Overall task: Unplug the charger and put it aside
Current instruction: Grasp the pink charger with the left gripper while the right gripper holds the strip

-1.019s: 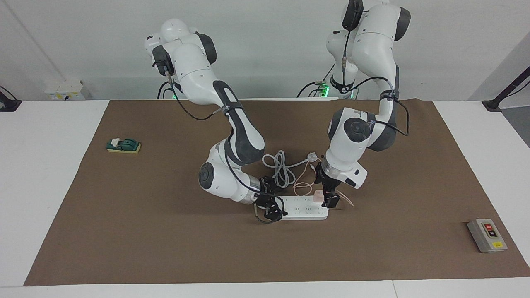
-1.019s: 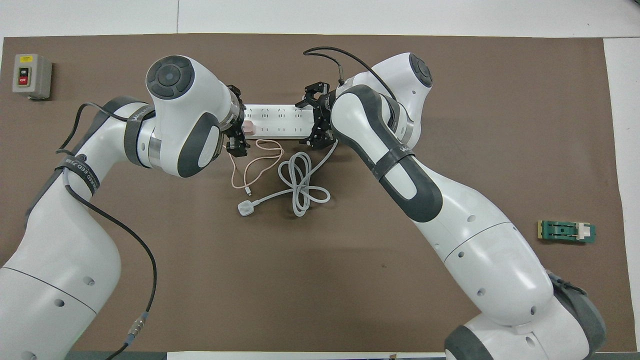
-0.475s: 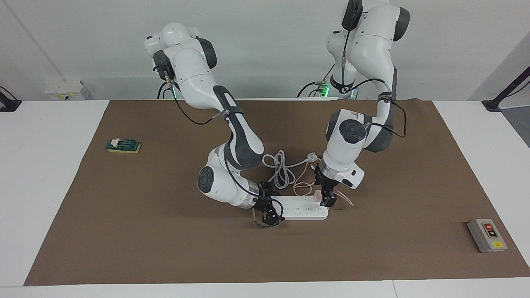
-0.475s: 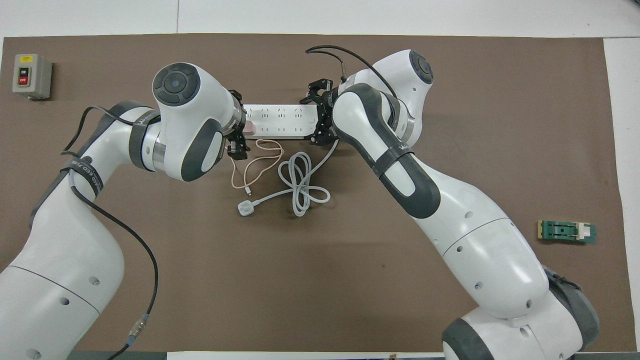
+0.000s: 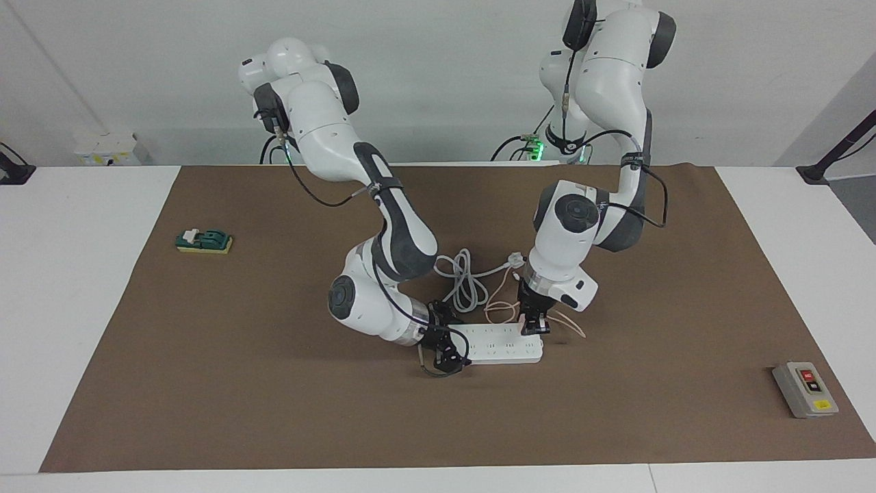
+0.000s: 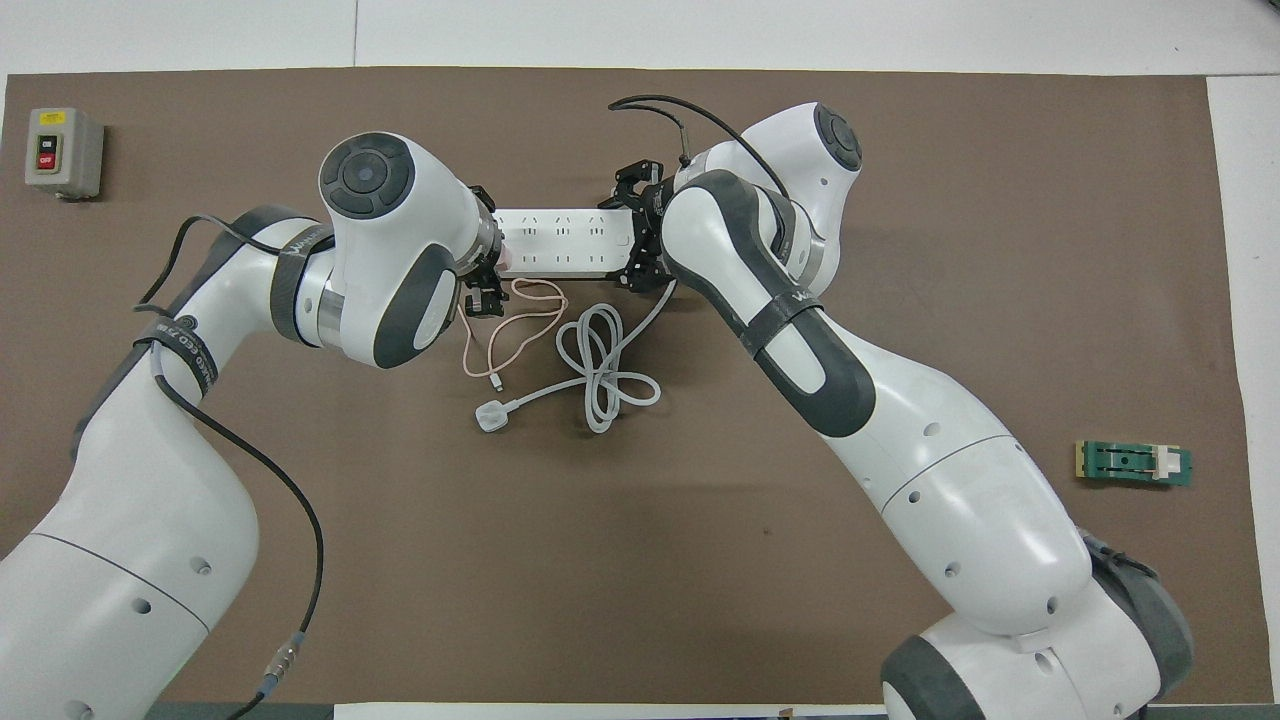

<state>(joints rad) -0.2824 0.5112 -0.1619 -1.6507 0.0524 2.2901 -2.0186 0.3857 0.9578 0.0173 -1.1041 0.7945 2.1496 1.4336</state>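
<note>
Two grippers were seen at the white power strip (image 5: 503, 344), which lay on the brown mat (image 5: 274, 383) about midway along the table. The right gripper (image 5: 445, 356) was placed at the strip's end toward the right arm's end of the table, its fingers spread across that end and set against it, as could be seen from overhead (image 6: 635, 235). The left gripper (image 5: 532, 327) was lowered over the strip's other end, where the charger (image 6: 505, 258) was seated; only a sliver of the pale-pink cube was shown beside the black fingers, and it could not be told whether they were closed on it. The charger's thin pink cable (image 6: 500, 335) was looped on the mat just nearer to the robots than the strip, beside the coiled white cord (image 6: 600, 365) and its plug (image 6: 492, 417). A grey switch box (image 5: 805, 389) was found well apart toward the left arm's end of the table, and a green block (image 5: 204, 241) toward the right arm's end.
</note>
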